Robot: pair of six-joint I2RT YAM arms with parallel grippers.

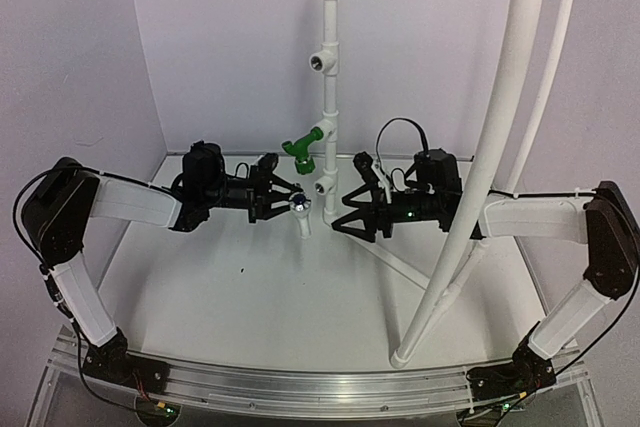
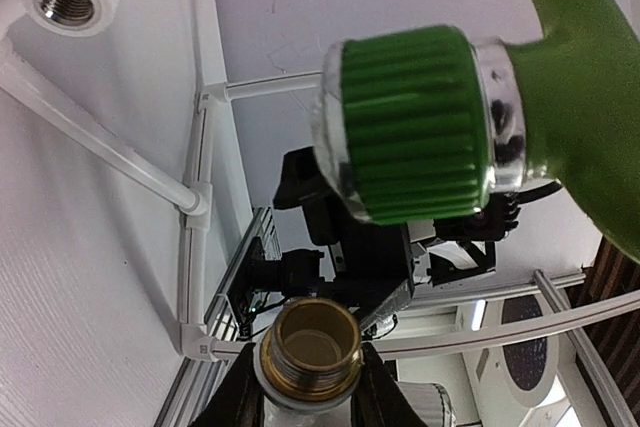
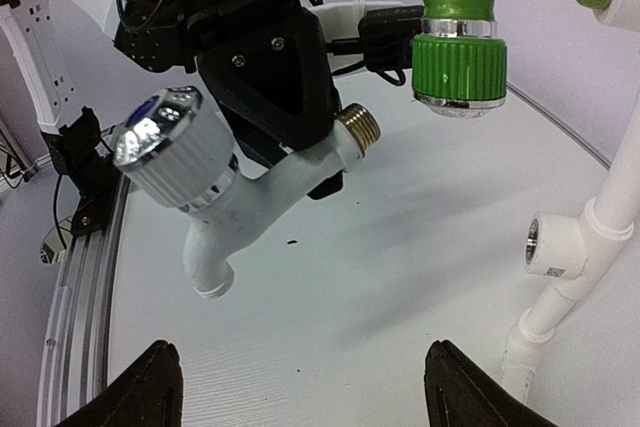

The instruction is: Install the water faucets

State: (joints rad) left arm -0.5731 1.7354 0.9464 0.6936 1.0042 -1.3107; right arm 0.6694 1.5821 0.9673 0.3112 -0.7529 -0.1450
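Pale lilac walls close in a white bench (image 1: 250, 307), with an upright pipe (image 1: 328, 77) at the back carrying side outlets. The green faucet (image 1: 300, 147) looks already seated in one of them. My left claw (image 1: 287, 198) is closed on the body of the white faucet (image 1: 301, 211), held off the bench just beside the lowest outlet (image 1: 323, 187), which is bare. My right claw (image 1: 340, 209) hangs opposite, spread wide and holding nothing. From my left wrist the brass thread (image 2: 318, 342) points toward me, and as far as I can judge it is not yet lined up with the hole. To do this well I should square the thread to the outlet's face and touch in gently. Then I turn without forcing, so it doesn't cross-thread. My free claw could steady the pipe, keeping clear of the green faucet.
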